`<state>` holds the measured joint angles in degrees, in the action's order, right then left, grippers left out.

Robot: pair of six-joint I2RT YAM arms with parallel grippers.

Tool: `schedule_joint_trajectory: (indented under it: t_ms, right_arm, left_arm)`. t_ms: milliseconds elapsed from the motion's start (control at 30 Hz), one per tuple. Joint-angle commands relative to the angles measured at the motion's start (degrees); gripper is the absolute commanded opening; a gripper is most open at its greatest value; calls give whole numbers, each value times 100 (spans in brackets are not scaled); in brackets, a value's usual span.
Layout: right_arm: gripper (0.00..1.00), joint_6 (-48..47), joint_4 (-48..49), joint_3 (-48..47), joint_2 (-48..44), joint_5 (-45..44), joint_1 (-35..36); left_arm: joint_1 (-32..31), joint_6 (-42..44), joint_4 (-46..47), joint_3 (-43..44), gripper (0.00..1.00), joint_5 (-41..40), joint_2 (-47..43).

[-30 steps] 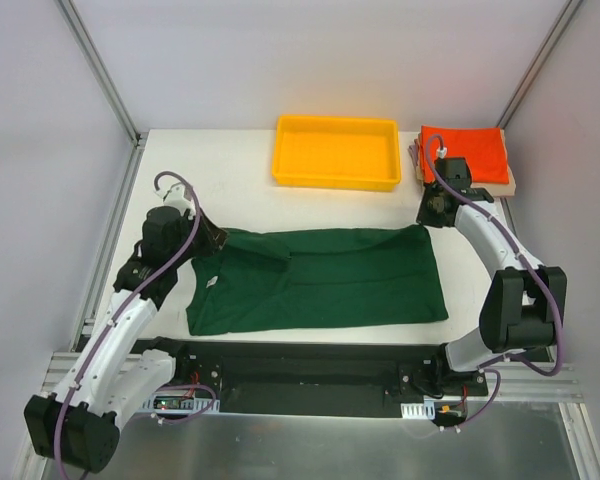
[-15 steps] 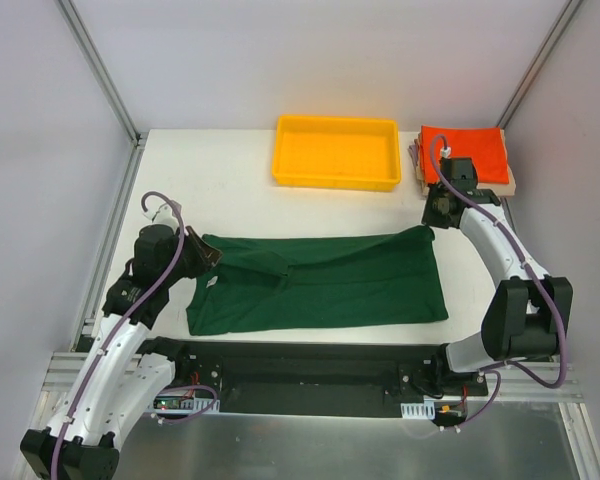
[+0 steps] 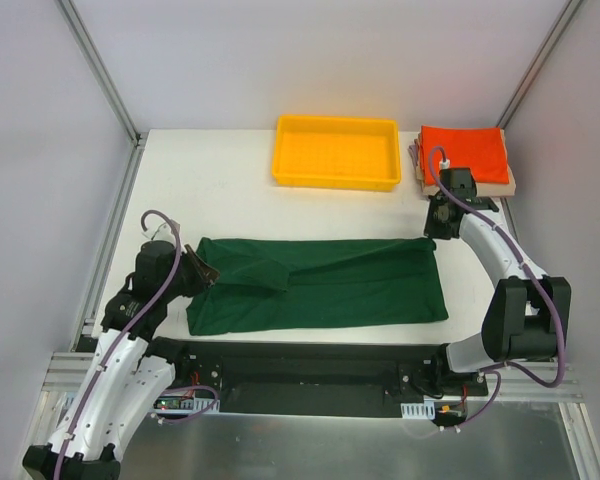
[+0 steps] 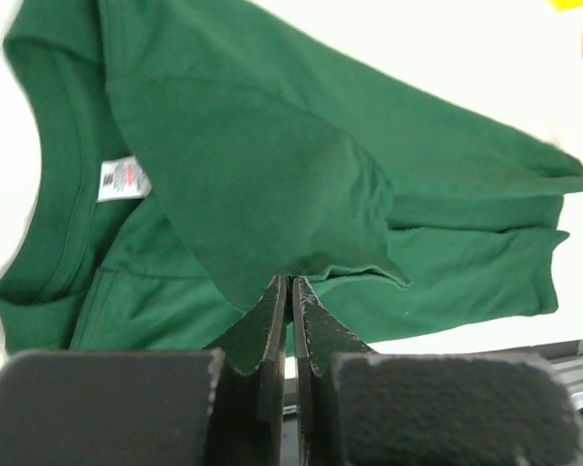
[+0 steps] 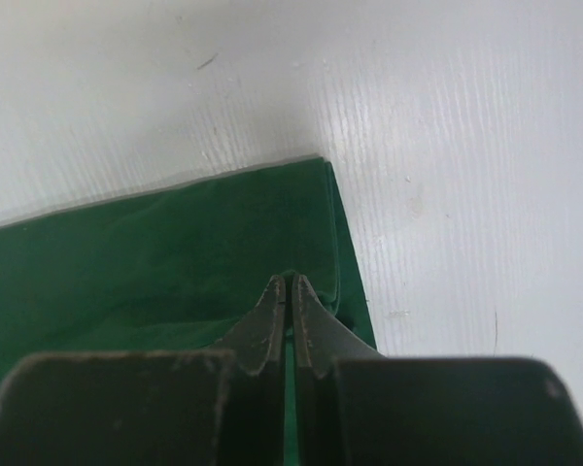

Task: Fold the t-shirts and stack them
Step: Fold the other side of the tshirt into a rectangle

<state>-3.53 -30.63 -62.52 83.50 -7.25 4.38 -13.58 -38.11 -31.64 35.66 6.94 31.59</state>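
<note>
Left claw (image 4: 290, 283) pulled nearer (pinching green t-shirt (image 4: 272, 175)) | left wrist: neck label (image 4: 123, 180)

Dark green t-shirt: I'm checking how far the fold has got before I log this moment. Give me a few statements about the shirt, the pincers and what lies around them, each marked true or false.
1. The dark green t-shirt lies on the table, outside the yellow tray. True.
2. The left pincer hangs wide open above the shirt. False: it is shut on the shirt's folded edge.
3. The right pincer is shut on the shirt's far right corner. True.
4. The orange-red folded shirt lies inside the tray. False: it lies beside the tray, at the table's far right corner.
5. The shirt's collar points toward the right arm. False: the collar, with its white label, is at the left arm's end.
</note>
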Motion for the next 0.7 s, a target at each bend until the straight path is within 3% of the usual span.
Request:
schedule_joint_trajectory:
  t_ms: [0, 233, 267, 300, 400, 467, 500, 600, 667]
  right_arm:
    - [3, -60, 75, 170, -168, -330, -78]
    - [10, 10, 172, 512, -185, -514, -78]
    - [14, 19, 172, 574, -212, -550, -87]
    - [25, 45, 180, 635, -255, -637, -95]
    - [31, 98, 154, 741, -335, -857, -78]
    - [53, 177, 75, 733, -414, -980, -87]
    - [62, 195, 75, 724, -484, -998, -87]
    - [82, 195, 75, 715, -747, -911, -87]
    - [99, 221, 101, 724, -949, -770, -87]
  left_arm:
    - [-57, -223, -404, -270, 0, -26, -215]
    - [-65, -399, -554, -621, 0, 281, -329]
    - [-65, -425, -589, -648, 0, 308, -347]
    - [-57, -486, -641, -648, 0, 308, -373]
    - [-65, -610, -870, -569, 0, 238, -470]
    - [-65, -689, -1106, -464, 0, 150, -540]
    - [-65, -724, -1247, -385, 5, 141, -566]
    - [-65, -768, -1555, -244, 40, 316, -628]
    - [-65, -795, -1740, -148, 54, 334, -707]
